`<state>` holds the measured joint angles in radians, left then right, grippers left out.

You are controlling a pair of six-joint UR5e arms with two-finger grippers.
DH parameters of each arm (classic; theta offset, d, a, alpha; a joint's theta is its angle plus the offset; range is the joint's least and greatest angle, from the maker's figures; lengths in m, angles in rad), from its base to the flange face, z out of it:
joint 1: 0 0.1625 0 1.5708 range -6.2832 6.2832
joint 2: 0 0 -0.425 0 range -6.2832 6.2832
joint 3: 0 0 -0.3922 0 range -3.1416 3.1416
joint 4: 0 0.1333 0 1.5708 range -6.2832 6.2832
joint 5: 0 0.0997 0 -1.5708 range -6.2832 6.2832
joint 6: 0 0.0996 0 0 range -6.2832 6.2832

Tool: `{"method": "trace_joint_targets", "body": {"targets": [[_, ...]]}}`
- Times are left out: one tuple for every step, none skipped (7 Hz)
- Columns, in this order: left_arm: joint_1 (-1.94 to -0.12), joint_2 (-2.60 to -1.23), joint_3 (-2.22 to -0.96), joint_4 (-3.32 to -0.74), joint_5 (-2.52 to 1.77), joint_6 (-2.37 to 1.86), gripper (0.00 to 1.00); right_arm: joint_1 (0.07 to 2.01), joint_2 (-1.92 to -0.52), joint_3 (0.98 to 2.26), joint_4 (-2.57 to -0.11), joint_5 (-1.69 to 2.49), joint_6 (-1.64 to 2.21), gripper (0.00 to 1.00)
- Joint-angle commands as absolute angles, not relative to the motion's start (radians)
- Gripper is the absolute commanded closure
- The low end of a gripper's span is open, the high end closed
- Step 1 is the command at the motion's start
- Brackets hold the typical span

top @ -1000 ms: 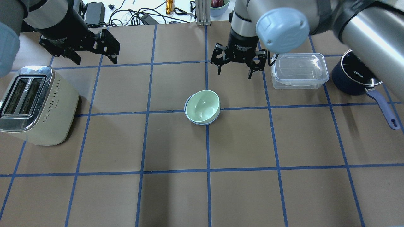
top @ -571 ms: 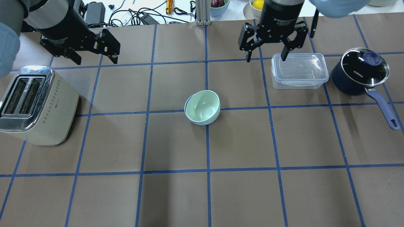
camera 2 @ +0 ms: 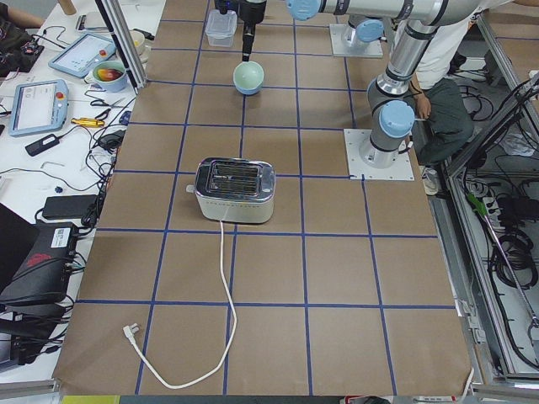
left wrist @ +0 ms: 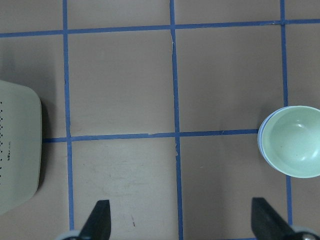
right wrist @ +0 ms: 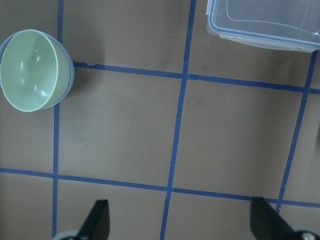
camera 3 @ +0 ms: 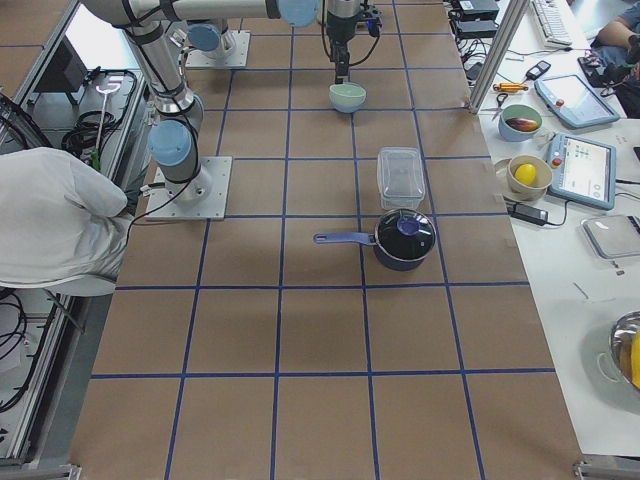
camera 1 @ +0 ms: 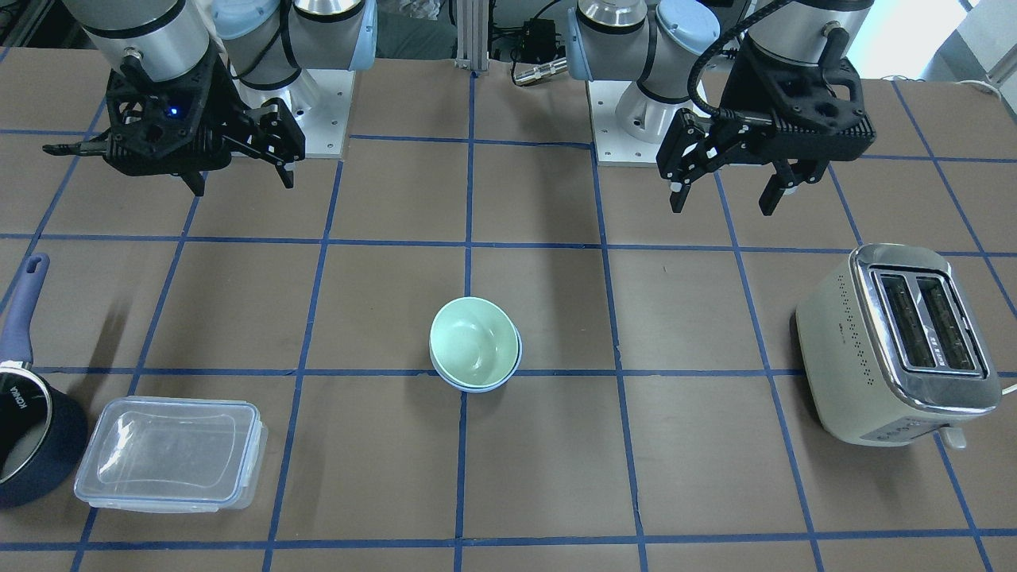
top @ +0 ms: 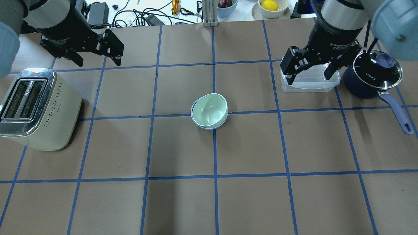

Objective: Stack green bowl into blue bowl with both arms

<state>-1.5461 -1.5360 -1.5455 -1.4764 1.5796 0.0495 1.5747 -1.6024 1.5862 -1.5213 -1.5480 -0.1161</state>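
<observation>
The green bowl sits nested in the blue bowl at the table's middle; only the blue rim shows under it. The stack also shows in the front view, green bowl in blue bowl, and in both wrist views. My left gripper hangs open and empty at the far left, well away from the bowls. My right gripper hangs open and empty at the far right, above bare table, on my side of the clear container. Both also show in the front view, left and right.
A cream toaster stands at the left. A clear lidded container and a dark blue saucepan with a glass lid stand at the right. Cables and a bowl with a lemon lie beyond the far edge.
My right arm has swung from behind the bowls to the right and now hangs over bare table, short of the clear container. The left arm and the bowls have not moved.
</observation>
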Motion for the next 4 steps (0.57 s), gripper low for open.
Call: {"method": "trace_joint_targets", "body": {"targets": [[-1.539, -1.546, -1.513, -1.534, 1.583, 0.049, 0.0, 1.574, -1.609, 1.602, -1.549, -1.549, -0.121, 0.0], [-1.536, -1.561, -1.473, -1.572, 1.582, 0.049, 0.0, 1.581, -1.608, 1.597, -1.578, -1.551, -0.112, 0.0], [-1.536, -1.575, -1.45, -1.6, 1.582, 0.049, 0.0, 1.582, -1.608, 1.595, -1.582, -1.552, -0.106, 0.0], [-1.536, -1.578, -1.448, -1.597, 1.568, 0.051, 0.0, 1.583, -1.606, 1.57, -1.566, -1.549, -0.092, 0.0]]}}
